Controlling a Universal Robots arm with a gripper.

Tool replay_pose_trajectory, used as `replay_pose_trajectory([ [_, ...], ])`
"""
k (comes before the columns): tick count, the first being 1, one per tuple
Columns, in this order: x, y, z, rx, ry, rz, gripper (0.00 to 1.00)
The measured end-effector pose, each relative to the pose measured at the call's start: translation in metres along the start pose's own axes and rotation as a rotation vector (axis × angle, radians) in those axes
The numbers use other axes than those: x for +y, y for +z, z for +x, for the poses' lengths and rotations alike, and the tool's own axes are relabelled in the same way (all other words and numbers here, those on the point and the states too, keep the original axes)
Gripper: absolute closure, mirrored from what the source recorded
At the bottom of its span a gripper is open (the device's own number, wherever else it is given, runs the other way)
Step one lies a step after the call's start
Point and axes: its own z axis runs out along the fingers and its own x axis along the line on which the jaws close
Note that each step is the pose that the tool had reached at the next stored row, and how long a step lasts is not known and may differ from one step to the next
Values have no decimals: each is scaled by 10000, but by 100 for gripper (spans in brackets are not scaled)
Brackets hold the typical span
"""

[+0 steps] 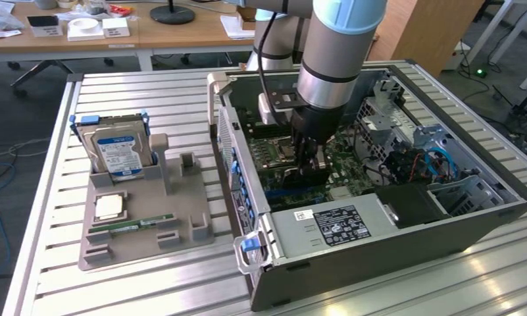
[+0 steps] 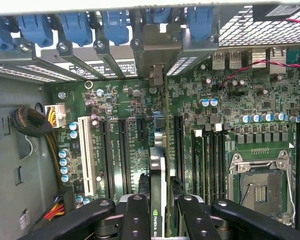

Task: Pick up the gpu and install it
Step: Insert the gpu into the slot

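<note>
Gripper (image 2: 160,212) pinches the gpu (image 2: 158,172) edge-on, low inside the case (image 1: 395,263), over the motherboard (image 2: 230,95). We cannot tell whether it touches a slot.

Risk, in our judgement: if the card sits skewed in the pinch, its connector lands beside the slot and jams, or its bracket snags the rear frame (image 2: 155,45).

Room: black slots (image 2: 115,155) and memory sockets (image 2: 210,160) flank the card closely; case walls are well apart.

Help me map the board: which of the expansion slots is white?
The long slot farthest from the held gpu, next to the case wall; the slots between it and the card are black.
</note>
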Motion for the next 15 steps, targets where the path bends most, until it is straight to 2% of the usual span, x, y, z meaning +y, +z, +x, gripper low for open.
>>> replay_pose_trajectory([
  [15,5,25,1,11,7,-2,74],
])
